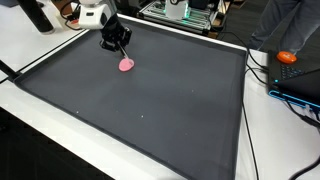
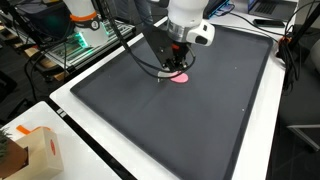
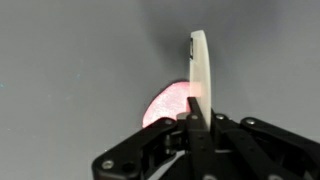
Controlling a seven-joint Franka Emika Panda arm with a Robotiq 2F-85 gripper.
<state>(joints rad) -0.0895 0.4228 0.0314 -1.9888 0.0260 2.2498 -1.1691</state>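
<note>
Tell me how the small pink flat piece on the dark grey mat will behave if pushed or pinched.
The small pink flat piece lies low on the dark grey mat, so it probably won't roll or tip. It looks thin, so likely light and apt to slide when pushed. Its edge hugs the surface, so the gripper may struggle to pinch it.

Gripper [image 1: 121, 51] seemingly over disc [image 1: 127, 65], on mat [image 1: 160, 115]

The white, rounded Franka arm [image 2: 187, 15] ends in a black Robotiq gripper [image 2: 177, 61]. Thin black cables [image 2: 140, 50] loop beside its wrist. The wrist view shows black linkage bars [image 3: 150, 150], round screws [image 3: 108, 165] and a thin cream piece held between the fingers.
</note>
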